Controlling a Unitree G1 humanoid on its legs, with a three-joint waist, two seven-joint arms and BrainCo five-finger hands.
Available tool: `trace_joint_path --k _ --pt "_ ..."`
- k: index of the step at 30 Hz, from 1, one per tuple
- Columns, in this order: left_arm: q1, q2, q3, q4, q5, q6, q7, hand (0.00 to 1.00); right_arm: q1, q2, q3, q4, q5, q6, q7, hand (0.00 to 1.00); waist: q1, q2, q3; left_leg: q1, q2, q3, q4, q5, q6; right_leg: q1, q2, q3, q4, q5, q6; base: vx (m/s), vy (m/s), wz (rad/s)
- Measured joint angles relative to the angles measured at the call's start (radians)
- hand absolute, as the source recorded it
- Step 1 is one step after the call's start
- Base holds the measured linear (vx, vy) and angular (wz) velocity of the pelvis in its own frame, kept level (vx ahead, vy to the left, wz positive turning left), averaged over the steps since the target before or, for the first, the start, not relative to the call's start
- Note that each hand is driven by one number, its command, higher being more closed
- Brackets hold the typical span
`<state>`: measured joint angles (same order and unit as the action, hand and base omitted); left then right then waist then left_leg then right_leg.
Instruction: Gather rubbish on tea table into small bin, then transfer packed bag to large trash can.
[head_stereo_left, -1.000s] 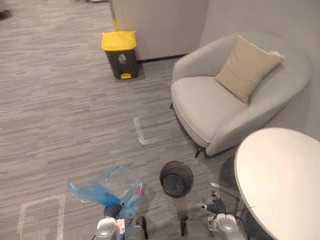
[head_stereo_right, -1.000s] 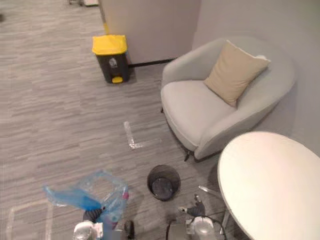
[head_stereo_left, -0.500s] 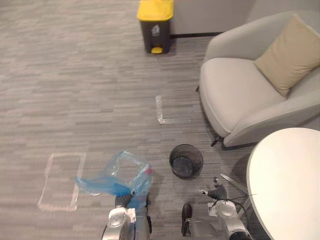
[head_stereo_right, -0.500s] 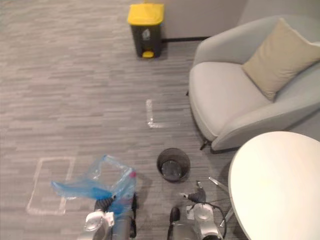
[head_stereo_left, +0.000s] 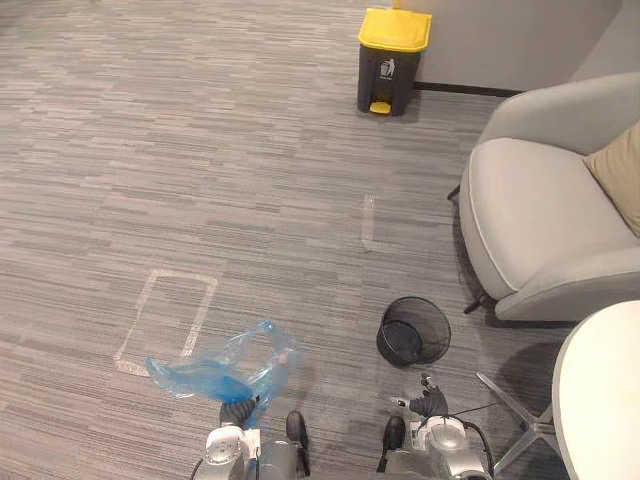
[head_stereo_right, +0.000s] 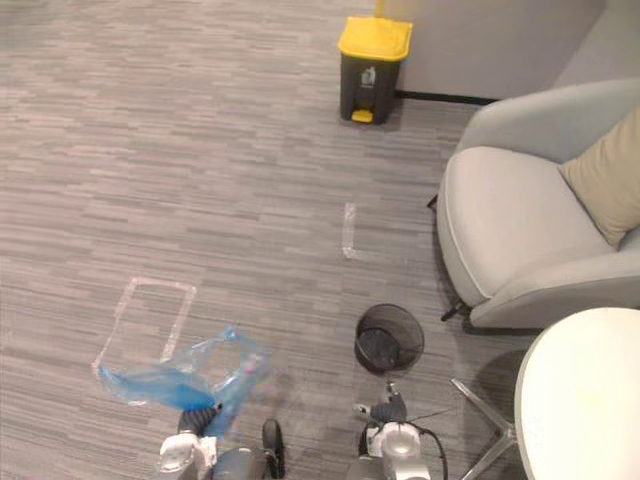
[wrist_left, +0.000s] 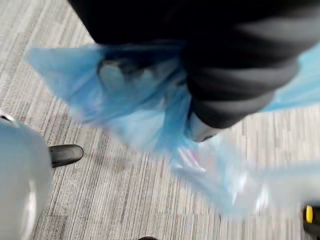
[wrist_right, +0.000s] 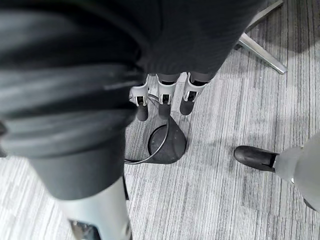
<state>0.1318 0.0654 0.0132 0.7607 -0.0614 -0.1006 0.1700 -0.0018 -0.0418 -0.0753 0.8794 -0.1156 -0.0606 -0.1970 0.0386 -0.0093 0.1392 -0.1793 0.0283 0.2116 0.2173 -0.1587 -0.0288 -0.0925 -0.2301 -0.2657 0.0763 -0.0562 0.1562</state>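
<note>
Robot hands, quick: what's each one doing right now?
Left hand: closed on the crumpled blue plastic bag.
Right hand: open, holding nothing.

Left wrist view: blue bag (wrist_left: 135, 100) smeared by blur, folds not separable. Left hand (wrist_left: 225, 90) largely buried in the plastic, grip not readable. Inside the bag a pinkish speck (head_stereo_left: 283, 356), possibly a wrapper, too small to identify. Small mesh bin (head_stereo_left: 445, 325): interior dark, contents unclear. Armchair (head_stereo_left: 540, 220) cut by the right edge, its cushion (head_stereo_left: 620, 175) likewise. Round tabletop (head_stereo_left: 605, 400) cropped at the lower right corner. Symbol on the yellow-lidded trash can (head_stereo_left: 393, 60) too small to read.
</note>
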Motion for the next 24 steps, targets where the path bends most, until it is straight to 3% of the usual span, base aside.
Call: trace_joint_path --k 1,2,4,5,6,9,10,11,12,13,14,15,16,17,18,20,22,24 --pt "0.006 0.001 0.000 -0.001 0.000 0.000 0.000 1.00 0.009 -0.001 0.000 0.006 0.000 0.004 0.001 0.00 -0.001 -0.006 -0.005 -0.014 -0.005 -0.007 0.053 -0.041 0.006 -0.021 -0.022 0.003 0.086 -0.064 0.017 0.14 0.069 0.28" --pt "0.010 0.004 0.000 -0.001 0.000 0.000 0.000 1.00 0.013 -0.002 0.000 0.006 0.000 0.004 0.001 0.00 -0.002 -0.012 -0.008 -0.017 -0.012 -0.014 0.076 -0.062 0.008 -0.031 -0.035 0.008 0.134 -0.089 0.024 0.19 0.069 0.38" --pt "0.011 0.012 0.000 0.006 0.000 0.005 0.001 1.00 0.016 -0.007 0.000 0.005 0.000 0.005 0.002 0.00 -0.012 -0.021 -0.010 0.005 -0.038 -0.063 0.110 -0.113 0.039 -0.141 -0.082 0.070 0.442 -0.096 0.000 0.32 0.086 0.43" --pt "0.003 0.021 0.001 0.005 0.000 0.006 0.002 1.00 0.012 0.000 0.002 0.006 0.000 0.005 0.004 0.00 -0.028 0.004 0.007 0.036 -0.018 -0.088 0.112 -0.128 0.041 -0.226 -0.052 0.129 0.602 -0.134 -0.033 0.36 0.072 0.39" --pt "-0.001 0.023 0.003 0.004 0.000 0.006 0.002 1.00 0.009 0.006 0.005 0.006 0.000 0.005 0.005 0.00 -0.034 0.004 0.008 0.056 -0.004 -0.095 0.108 -0.133 0.037 -0.246 -0.017 0.137 0.605 -0.167 -0.047 0.33 0.022 0.34" --pt "-0.008 0.045 0.010 0.005 -0.001 0.006 0.002 1.00 0.001 0.002 0.019 0.007 0.000 0.004 0.005 0.00 -0.040 0.001 0.014 0.129 0.011 -0.112 0.058 -0.142 0.027 -0.284 0.069 0.114 0.523 -0.180 -0.076 0.39 -0.076 0.28" --pt "-0.025 0.044 0.010 0.006 -0.001 0.006 0.002 1.00 -0.001 -0.009 0.017 0.007 0.000 0.003 0.005 0.00 -0.046 -0.002 0.026 0.196 0.023 -0.118 0.004 -0.143 0.021 -0.312 0.126 0.079 0.418 -0.149 -0.112 0.46 -0.118 0.27" --pt "-0.028 0.042 0.010 0.006 -0.001 0.006 0.002 1.00 -0.001 -0.011 0.017 0.006 0.000 0.003 0.005 0.00 -0.046 -0.002 0.027 0.208 0.025 -0.121 -0.005 -0.147 0.014 -0.317 0.139 0.074 0.383 -0.134 -0.119 0.59 -0.149 0.43" --pt "-0.031 0.041 0.010 0.009 0.000 0.004 0.002 1.00 0.016 -0.016 0.016 0.006 0.000 0.003 0.005 0.00 -0.054 -0.019 0.018 0.238 0.020 -0.142 -0.023 -0.161 -0.012 -0.319 0.164 0.084 0.290 -0.017 -0.149 0.55 -0.114 0.47" --pt "-0.046 0.014 0.008 0.024 0.000 0.005 0.000 1.00 0.018 -0.029 -0.007 0.010 0.003 0.005 0.006 0.00 -0.062 0.018 0.023 0.256 0.055 -0.164 -0.016 -0.171 -0.036 -0.306 0.178 0.056 0.325 -0.009 -0.191 0.54 -0.108 0.42" --pt "-0.046 0.007 0.009 0.023 0.000 0.003 0.000 1.00 0.016 -0.029 -0.015 0.008 0.003 0.005 0.006 0.00 -0.062 0.023 0.021 0.248 0.061 -0.164 -0.006 -0.164 -0.049 -0.305 0.181 0.051 0.324 -0.019 -0.200 0.52 -0.112 0.28" --pt "-0.048 -0.008 0.010 0.016 0.000 0.002 0.000 1.00 0.011 -0.029 -0.034 0.004 0.005 0.004 0.006 0.00 -0.066 0.024 0.022 0.229 0.065 -0.164 0.056 -0.140 -0.089 -0.278 0.182 0.045 0.313 -0.055 -0.202 0.39 -0.104 0.20" --pt "-0.049 -0.021 0.011 0.015 0.000 0.004 -0.001 1.00 0.015 -0.029 -0.041 0.003 0.008 0.005 0.007 0.00 -0.069 0.031 0.027 0.204 0.071 -0.162 0.159 -0.127 -0.099 -0.235 0.190 0.032 0.295 -0.072 -0.202 0.60 -0.162 0.29" --pt "-0.042 -0.039 0.016 0.005 0.000 0.006 -0.002 1.00 0.031 -0.027 -0.038 -0.003 0.009 0.006 0.008 0.00 -0.073 0.038 0.033 0.143 0.091 -0.153 0.390 -0.073 -0.095 -0.144 0.206 0.024 0.247 -0.084 -0.205 0.50 -0.116 0.17" --pt "-0.039 -0.048 0.024 -0.007 0.000 0.006 -0.002 1.00 0.037 -0.019 -0.034 -0.008 0.009 0.007 0.008 0.00 -0.064 0.033 0.037 0.105 0.113 -0.143 0.500 -0.046 -0.088 -0.096 0.209 0.029 0.226 -0.088 -0.210 0.49 -0.084 -0.09" --pt "-0.025 -0.055 0.030 -0.062 0.000 0.004 -0.015 1.00 0.047 0.006 -0.040 -0.064 0.039 0.009 0.004 0.00 -0.035 0.007 0.046 -0.035 0.181 -0.044 0.712 -0.121 -0.038 0.033 0.209 0.061 0.153 -0.097 -0.222 0.39 -0.004 -0.30" --pt "-0.040 -0.056 0.033 -0.079 0.000 0.003 -0.021 1.00 0.033 0.019 -0.050 -0.082 0.046 0.006 0.003 0.00 -0.021 -0.003 0.047 -0.123 0.193 -0.022 0.644 -0.141 -0.032 0.065 0.196 0.078 0.118 -0.099 -0.218 0.41 0.070 -0.37" --pt "-0.053 -0.059 0.038 -0.077 0.001 0.003 -0.021 1.00 0.017 0.028 -0.076 -0.079 0.048 0.005 0.000 0.00 -0.016 -0.008 0.053 -0.191 0.178 -0.032 0.481 -0.138 -0.039 0.100 0.175 0.093 0.090 -0.120 -0.182 0.34 0.172 -0.33"
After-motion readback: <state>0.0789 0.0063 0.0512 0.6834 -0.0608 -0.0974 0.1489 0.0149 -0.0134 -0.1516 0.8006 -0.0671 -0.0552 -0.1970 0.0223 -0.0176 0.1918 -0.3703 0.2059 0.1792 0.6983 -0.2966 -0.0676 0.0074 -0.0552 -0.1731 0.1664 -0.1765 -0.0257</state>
